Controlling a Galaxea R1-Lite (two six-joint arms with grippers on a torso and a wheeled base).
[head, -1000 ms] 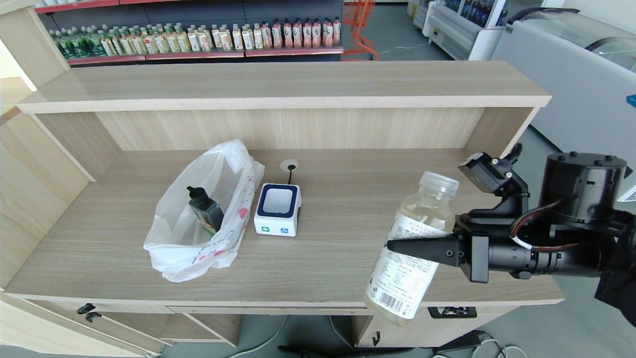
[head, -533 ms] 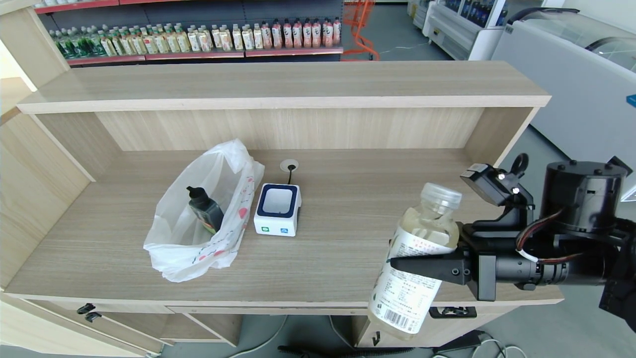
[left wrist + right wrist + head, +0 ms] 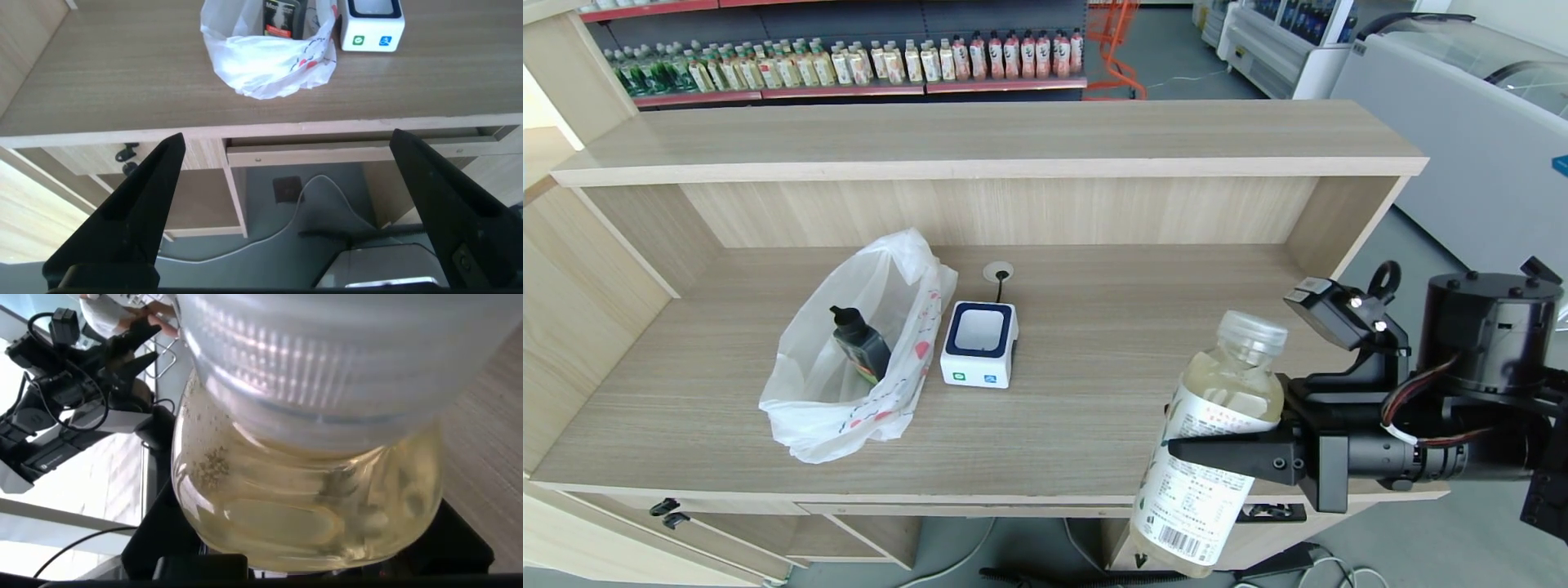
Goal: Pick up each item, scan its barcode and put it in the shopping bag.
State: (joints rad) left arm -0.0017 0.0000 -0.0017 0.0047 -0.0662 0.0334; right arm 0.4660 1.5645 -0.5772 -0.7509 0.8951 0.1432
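1. Right gripper (image 3: 1188,429): my fingers are closed across the bottle (image 3: 1201,498), one on each side just below its shoulder. I hold it tilted, cap leaning away. It hangs over the near edge of the counter (image 3: 1094,367), well apart from the scanner (image 3: 978,343).
2. Left gripper (image 3: 288,143): my fingers are spread wide and hold nothing. It hangs above counter height in front of the counter's near edge.
3. Slip hazard: the grip sits high and most of the liquid's weight lies below it. The glossy label offers little friction, so a fast swing could pivot or drop the bottle.
4. Scan hazard: the barcode is printed near the base. If the base is not turned to face the scanner window, I judge that no read will occur.
5. Bagging hazard: the shopping bag (image 3: 800,384) is thin, crumpled white film with a slumped mouth. A dark bottle (image 3: 862,343) already lies inside. A low approach could snag the rim or strike that bottle.
6. Materials: the bottle is clear ribbed plastic (image 3: 310,457) with pale yellow liquid, a white paper-like label and a translucent cap. The scanner is a white rounded box with a dark-framed window. The counter is matt wood-grain laminate.
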